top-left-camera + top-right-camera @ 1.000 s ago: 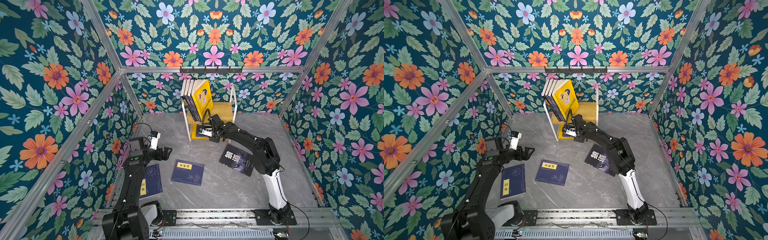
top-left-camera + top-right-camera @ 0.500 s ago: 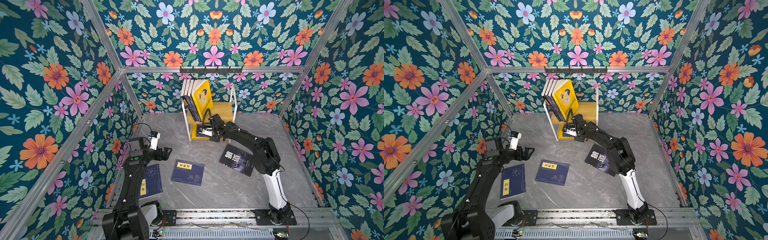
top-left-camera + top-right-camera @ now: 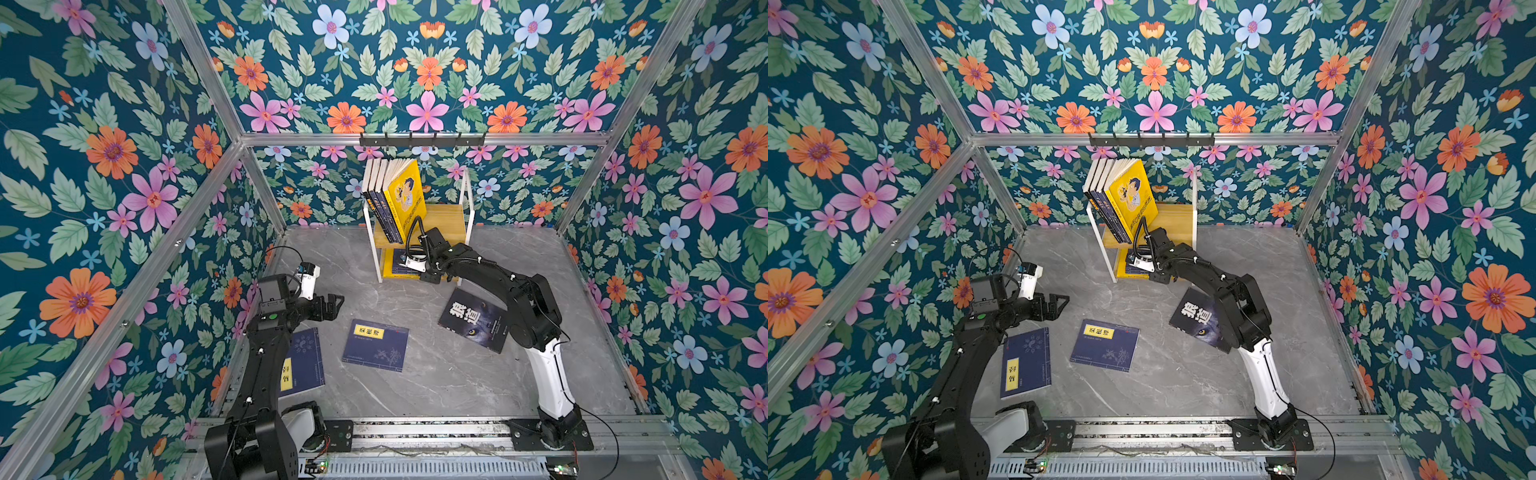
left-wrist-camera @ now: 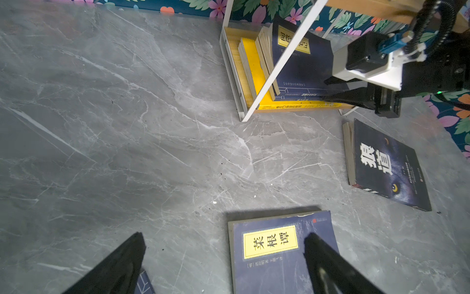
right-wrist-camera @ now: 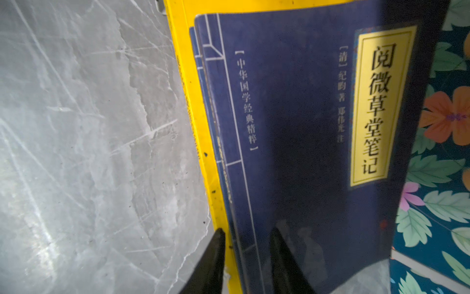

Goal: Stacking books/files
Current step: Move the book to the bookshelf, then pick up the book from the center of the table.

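In the right wrist view my right gripper stands slightly open at the lower shelf's flat stack. One finger is outside the yellow book, the other over the top navy book with its yellow label. My left gripper hovers wide open and empty above the floor. Below it lies a navy book. Another navy book lies partly under the left arm. A black book with white characters lies beside the right arm. Several books lean upright on the upper shelf.
The white-framed shelf with wooden boards stands against the back wall. A black hook rail runs above it. Flowered walls enclose the grey marble floor on three sides. The arms' base rail crosses the front.
My right gripper's jaws have parted a little at the lower-shelf stack. The left arm and the books on the floor have not moved.
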Controlling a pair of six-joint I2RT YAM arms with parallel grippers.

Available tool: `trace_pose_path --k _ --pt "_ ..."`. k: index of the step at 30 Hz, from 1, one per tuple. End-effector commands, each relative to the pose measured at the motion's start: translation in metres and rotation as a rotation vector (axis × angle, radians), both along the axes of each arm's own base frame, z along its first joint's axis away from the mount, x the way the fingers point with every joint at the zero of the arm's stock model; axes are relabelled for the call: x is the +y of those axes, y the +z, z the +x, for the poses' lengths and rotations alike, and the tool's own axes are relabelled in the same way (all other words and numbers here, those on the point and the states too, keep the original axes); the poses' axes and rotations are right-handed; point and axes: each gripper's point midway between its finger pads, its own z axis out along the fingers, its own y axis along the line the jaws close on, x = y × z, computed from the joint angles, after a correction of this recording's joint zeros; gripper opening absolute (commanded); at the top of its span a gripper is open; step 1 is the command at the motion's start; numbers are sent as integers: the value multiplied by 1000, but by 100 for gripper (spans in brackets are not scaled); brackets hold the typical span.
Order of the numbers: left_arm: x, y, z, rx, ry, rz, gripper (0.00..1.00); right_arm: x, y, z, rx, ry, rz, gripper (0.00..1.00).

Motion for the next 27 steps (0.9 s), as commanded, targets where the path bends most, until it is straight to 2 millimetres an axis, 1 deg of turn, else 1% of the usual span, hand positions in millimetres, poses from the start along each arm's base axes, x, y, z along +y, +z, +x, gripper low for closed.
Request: trace_pose_path --k 1,4,8,10,11,12,14,15,19,22,24,27 --pt "-10 4 0 -11 -43 -51 100 8 30 -9 -34 8 68 42" --pt "-15 1 -1 -2 -69 -76 100 12 50 -31 -48 22 97 48" --pt "-22 -8 -3 17 -99 -62 100 15 67 -70 -48 -3 154 53" --pt "-24 -15 -2 34 -103 -45 100 16 73 -91 -31 -43 219 55" --pt "-26 -18 -3 41 -111 -42 100 19 75 -105 -16 -50 256 56" --pt "-28 -21 -3 51 -117 -41 100 20 74 -118 2 -62 292 58" --pt "-30 -26 -2 70 -115 -47 100 22 74 -138 28 -92 347 59" --pt "-32 -28 -1 79 -120 -59 100 22 84 -149 30 -113 395 60" --pt "-41 -34 -3 89 -168 -89 100 22 84 -179 90 -244 519 61" --pt "-39 -50 -4 126 -159 -54 100 24 80 -198 175 -390 652 62" --pt "-37 -59 -4 150 -149 -36 95 30 72 -214 290 -481 751 64" --pt "-41 -71 -3 194 -144 -43 88 36 53 -224 462 -642 842 65"
